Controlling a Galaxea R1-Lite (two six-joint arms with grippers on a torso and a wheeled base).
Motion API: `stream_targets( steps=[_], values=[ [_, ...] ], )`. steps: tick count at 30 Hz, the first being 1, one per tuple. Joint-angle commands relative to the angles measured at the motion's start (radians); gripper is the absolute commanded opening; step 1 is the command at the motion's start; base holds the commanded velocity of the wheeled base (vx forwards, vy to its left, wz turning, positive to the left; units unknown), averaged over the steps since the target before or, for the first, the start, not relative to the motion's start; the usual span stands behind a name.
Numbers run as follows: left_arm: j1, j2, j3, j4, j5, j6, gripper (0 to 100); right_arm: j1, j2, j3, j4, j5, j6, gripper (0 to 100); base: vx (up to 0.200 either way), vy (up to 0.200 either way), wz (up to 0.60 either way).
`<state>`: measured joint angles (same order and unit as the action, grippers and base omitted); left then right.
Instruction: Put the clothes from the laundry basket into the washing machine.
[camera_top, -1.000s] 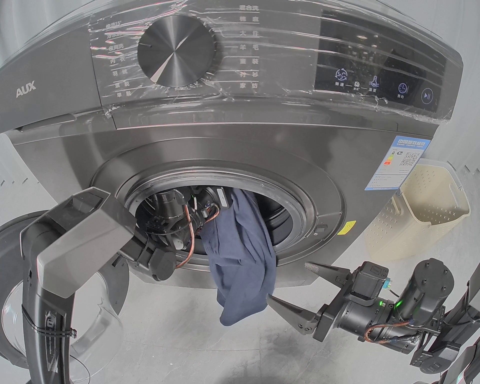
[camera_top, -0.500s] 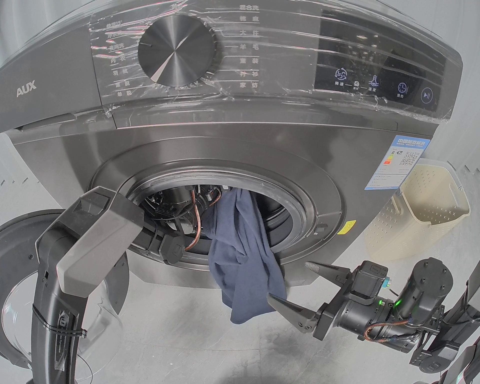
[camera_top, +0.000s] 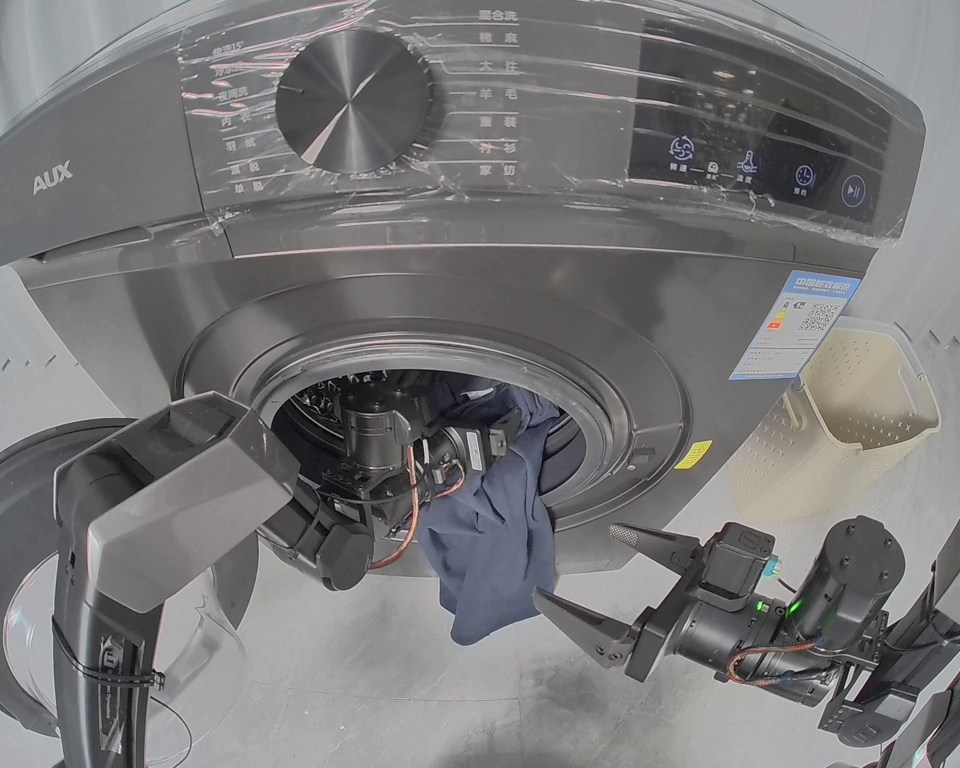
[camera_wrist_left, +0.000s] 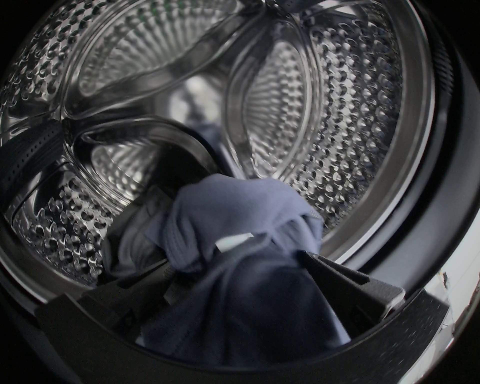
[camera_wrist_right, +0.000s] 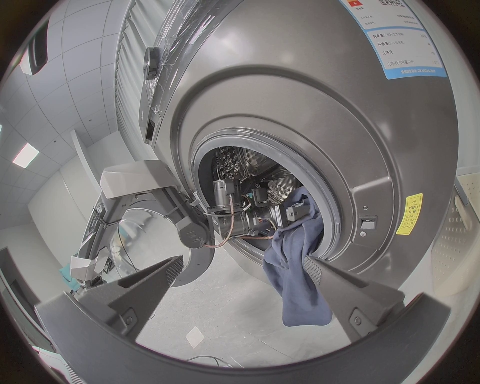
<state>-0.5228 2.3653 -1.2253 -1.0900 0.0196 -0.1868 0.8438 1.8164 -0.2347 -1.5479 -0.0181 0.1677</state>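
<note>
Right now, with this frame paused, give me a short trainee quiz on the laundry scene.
1. True or false: the navy garment is wholly inside the drum.
2. The right gripper has its fingers: A) shut on the garment; B) open and empty; C) shut and empty.
3. Which gripper is inside the opening of the washing machine?
Key: 1 false, part hangs outside; 2 B; 3 the left gripper.

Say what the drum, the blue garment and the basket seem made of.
Drum: polished metal, probably stainless steel; bright glints on dimpled, perforated walls. Blue garment: soft matte fabric, perhaps cotton knit; it hangs in limp folds. Basket: cream plastic, it seems; stiff matte walls with rows of small holes.
</note>
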Motion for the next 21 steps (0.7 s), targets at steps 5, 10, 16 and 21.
stream_targets(
  steps=[5,10,16,21],
  values=[
    [-0.049,-0.054,0.11,0.009,-0.056,0.007,100,0.008,-0.003,0.0,0.0,0.0,0.001,100,0.0,0.0,0.0],
    [-0.057,-0.026,0.107,0.009,-0.064,0.017,0,0.008,0.0,0.002,0.0,-0.002,0.001,100,0.0,0.0,0.0],
    [-0.054,0.002,0.09,0.004,-0.067,0.023,0,0.008,0.0,0.0,-0.001,0.0,0.001,100,0.0,0.0,0.0],
    [-0.029,0.008,-0.023,0.007,-0.041,0.012,0,0.008,0.0,0.0,0.0,0.0,0.001,100,0.0,0.0,0.0]
  ],
)
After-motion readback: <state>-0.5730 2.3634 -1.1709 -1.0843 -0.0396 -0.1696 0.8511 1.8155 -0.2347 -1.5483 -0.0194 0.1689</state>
